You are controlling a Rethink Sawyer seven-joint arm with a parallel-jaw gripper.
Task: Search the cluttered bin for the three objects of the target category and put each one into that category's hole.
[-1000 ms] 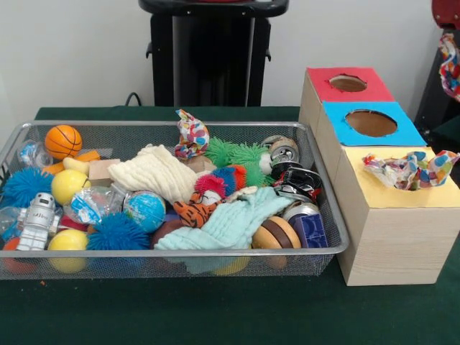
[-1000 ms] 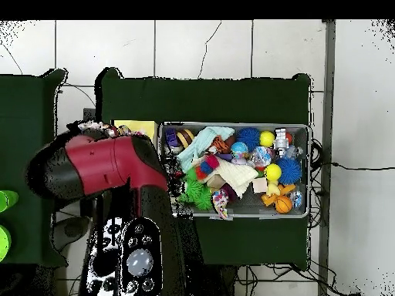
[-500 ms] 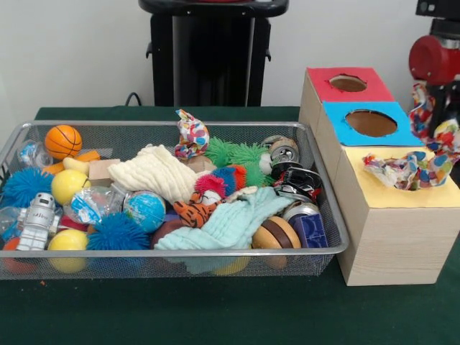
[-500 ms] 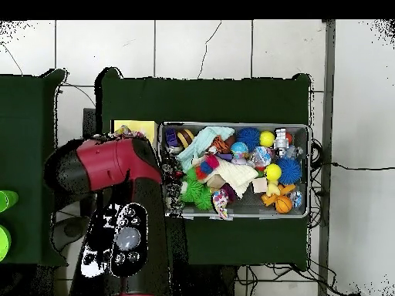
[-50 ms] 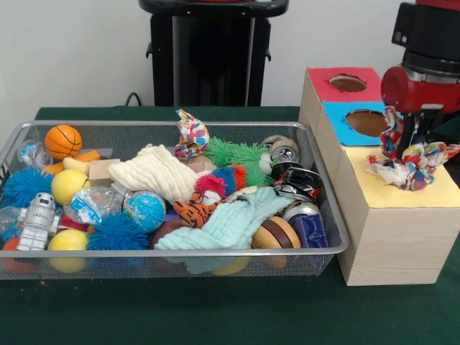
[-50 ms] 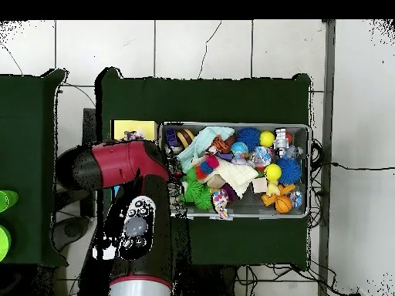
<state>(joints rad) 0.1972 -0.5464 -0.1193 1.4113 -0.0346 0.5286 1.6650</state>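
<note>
A wooden box (image 5: 388, 237) beside the bin has a red-topped hole (image 5: 348, 83), a blue-topped hole (image 5: 368, 122) and a yellow top (image 5: 438, 192). A crumpled colourful cloth (image 5: 402, 172) sits in the yellow hole. Just above it, my gripper (image 5: 408, 140) is shut on a second colourful cloth (image 5: 392, 133), which hangs over the yellow top and touches the first. A third colourful cloth (image 5: 190, 136) lies at the far side of the wire bin (image 5: 172, 253). From overhead, the red arm (image 6: 116, 166) covers most of the box, and only the yellow top (image 6: 137, 126) shows.
The bin holds several balls, spiky toys, a cream cloth (image 5: 151, 172), a mint cloth (image 5: 230, 223), cans and a toy robot (image 5: 36, 219). A black stand (image 5: 212, 54) rises behind the table. Green cloth covers the table (image 5: 215, 309).
The arm has swung in from the right edge and come down. It carried the hanging colourful cloth over the box's yellow top, where it now touches the cloth in the hole.
</note>
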